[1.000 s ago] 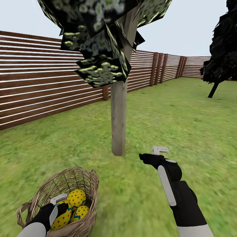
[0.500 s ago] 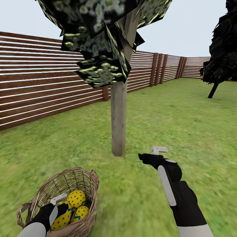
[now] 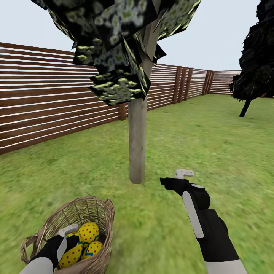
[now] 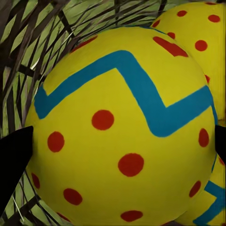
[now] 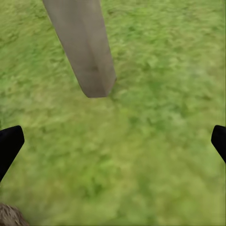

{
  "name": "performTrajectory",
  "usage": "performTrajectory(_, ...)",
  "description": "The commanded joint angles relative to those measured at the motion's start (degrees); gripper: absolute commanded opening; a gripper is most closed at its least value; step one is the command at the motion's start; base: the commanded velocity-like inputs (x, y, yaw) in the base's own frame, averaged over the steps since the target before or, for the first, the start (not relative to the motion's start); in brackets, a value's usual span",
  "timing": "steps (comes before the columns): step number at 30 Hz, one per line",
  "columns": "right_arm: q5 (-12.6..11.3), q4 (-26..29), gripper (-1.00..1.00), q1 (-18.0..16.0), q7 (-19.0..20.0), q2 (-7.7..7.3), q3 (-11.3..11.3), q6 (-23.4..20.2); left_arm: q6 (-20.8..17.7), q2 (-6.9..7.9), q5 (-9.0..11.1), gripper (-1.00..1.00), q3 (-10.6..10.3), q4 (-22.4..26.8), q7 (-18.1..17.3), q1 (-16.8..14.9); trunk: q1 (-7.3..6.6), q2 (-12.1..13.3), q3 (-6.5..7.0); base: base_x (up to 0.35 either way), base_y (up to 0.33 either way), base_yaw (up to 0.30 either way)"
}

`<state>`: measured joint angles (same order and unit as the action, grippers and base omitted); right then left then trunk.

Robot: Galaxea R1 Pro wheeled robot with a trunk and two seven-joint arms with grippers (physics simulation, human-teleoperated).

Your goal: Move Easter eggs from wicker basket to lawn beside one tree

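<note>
Green, mottled lawn (image 3: 213,152) fills the garden, closed on the left and far side by a brown slatted wooden fence (image 3: 45,110). One slim tree (image 3: 137,144) with a pale trunk and speckled blocky foliage stands on the grass in the middle of the head view; one all-black tree (image 3: 255,64) stands well apart at the far right.

At the near left sits the single wicker basket (image 3: 95,213), round, with a small loop handle at its rim. Inside it lie three Easter eggs (image 3: 89,232), all yellow: one with red dots at the far side, one with blue zigzag at the right, and one against the left claw (image 3: 70,236). That claw is down inside the basket. In the left wrist view a large yellow egg (image 4: 122,136) with a blue zigzag band and red dots sits between the two dark fingertips (image 4: 14,160), with two more eggs just behind it and the wicker wall beyond; the tips flank the egg closely, but I cannot tell if they press on it.

The right claw (image 3: 179,179) hangs above the grass, near the tree's base on its right side. In the right wrist view its fingertips (image 5: 9,146) stand wide apart, with nothing between them, the trunk foot (image 5: 89,61) and grass ahead.
</note>
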<state>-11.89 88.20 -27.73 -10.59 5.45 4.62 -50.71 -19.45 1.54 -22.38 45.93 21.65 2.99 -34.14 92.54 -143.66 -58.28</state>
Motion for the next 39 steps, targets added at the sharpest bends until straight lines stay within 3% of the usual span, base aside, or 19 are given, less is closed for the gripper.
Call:
performTrajectory(1, -0.6, 0.0, 1.0, 0.0, -0.6, 0.0, 0.0, -0.2, -0.2, -0.04, -0.1, -1.0, 0.2, 0.1, 0.0, 0.0, -0.01, 0.0, -0.05, 0.0, 0.0, 0.0)
performTrajectory(27, -0.7, 0.0, 1.0, 0.0, -0.6, 0.0, 0.0, -0.2, -1.0, -0.04, -0.3, -1.0, 0.2, 0.1, -0.1, 0.0, -0.27, 0.1, 2.16, 0.0, 0.0, 0.0)
performTrajectory(39, -0.7, 0.0, 1.0, 0.0, -0.6, 0.0, 0.0, -0.2, -1.8, -0.04, -0.4, -1.0, 0.2, 0.1, 0.0, 0.0, -0.58, 0.3, 4.82, 0.0, 0.0, 0.0)
